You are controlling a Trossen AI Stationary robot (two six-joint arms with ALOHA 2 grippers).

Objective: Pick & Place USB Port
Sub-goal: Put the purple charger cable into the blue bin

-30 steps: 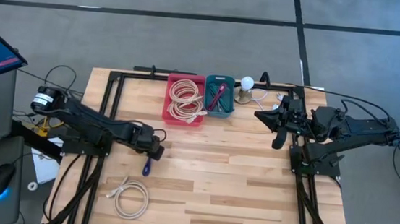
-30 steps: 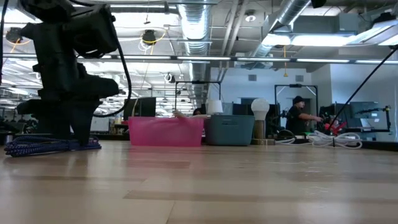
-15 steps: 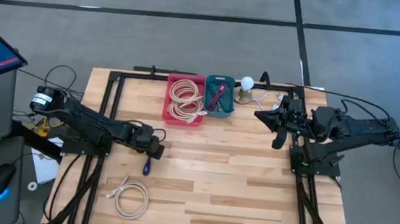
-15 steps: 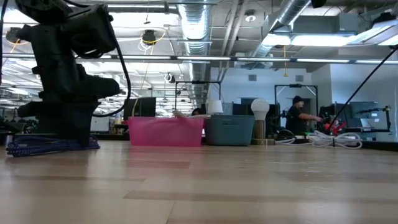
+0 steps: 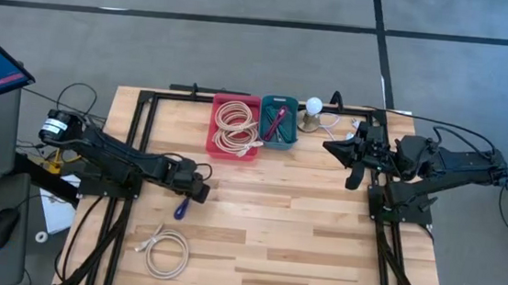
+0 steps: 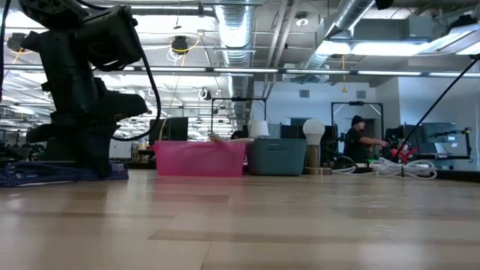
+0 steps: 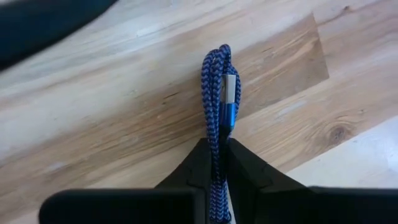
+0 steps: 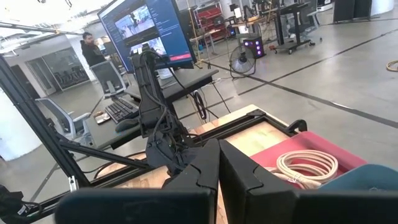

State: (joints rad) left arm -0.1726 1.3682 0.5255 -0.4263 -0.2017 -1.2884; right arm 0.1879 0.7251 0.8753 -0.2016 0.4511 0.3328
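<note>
A bundle of blue braided USB cable (image 5: 180, 209) with a silver-and-blue plug (image 7: 229, 93) lies on the wooden table, left of the middle. My left gripper (image 5: 193, 195) is shut on it; in the low view the arm (image 6: 82, 112) stands over the cable (image 6: 37, 174). My right gripper (image 5: 332, 148) hangs shut and empty above the table's far right part, its fingers (image 8: 205, 163) pointing across the table. A red bin (image 5: 216, 147) and a teal bin (image 5: 277, 143) stand at the far middle. My left gripper pinches the folded cable bundle near one end (image 7: 215, 163) between its two fingers, several strands together. The fingers slant down from the table's left side, and the bundle runs on away from them. The rest of the bundle and its plug lie on the table.
The red bin holds a beige coiled cable (image 5: 235, 125). A pink item (image 5: 279, 119) lies in the teal bin. A white bulb on a stand (image 5: 313, 107) is beside the bins. A white coiled cable (image 5: 167, 250) lies near the front left. Black frame rails (image 5: 140, 132) border the table.
My left gripper has shut on the blue cable bundle. The bundle's free end has swung a little toward the table's left edge and lies flatter on the wood. My right arm has kept still.
</note>
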